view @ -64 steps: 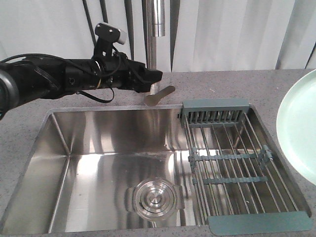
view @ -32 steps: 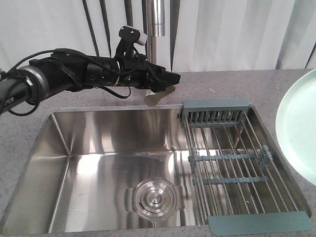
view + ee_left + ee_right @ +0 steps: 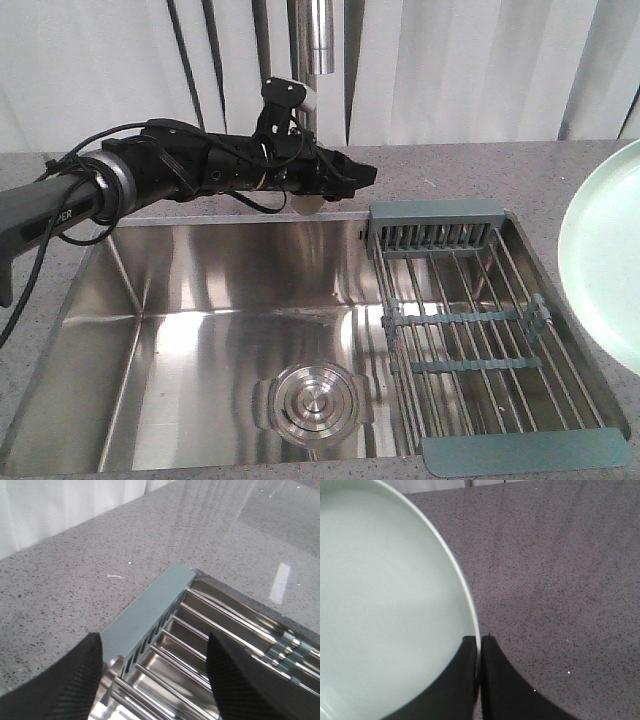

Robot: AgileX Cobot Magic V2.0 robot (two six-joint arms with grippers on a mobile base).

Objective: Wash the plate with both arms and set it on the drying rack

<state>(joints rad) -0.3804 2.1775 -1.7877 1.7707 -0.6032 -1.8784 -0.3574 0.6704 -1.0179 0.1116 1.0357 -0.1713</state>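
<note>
The right gripper (image 3: 478, 677) is clamped on the rim of the plate (image 3: 385, 600), which sits over the counter to the right of the drying rack (image 3: 470, 320). The left gripper (image 3: 155, 652) hangs with its jaws apart and empty above the rack's slotted end, near the tap lever (image 3: 308, 204). The lever is mostly hidden, so contact cannot be judged. To start the water cleanly, the left gripper should probably settle squarely on the lever before pushing, with the plate kept level

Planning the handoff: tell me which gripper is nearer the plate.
Right. The right gripper is clamped on the rim of the plate; the left gripper hovers by the faucet, across the drying rack from it.
</note>
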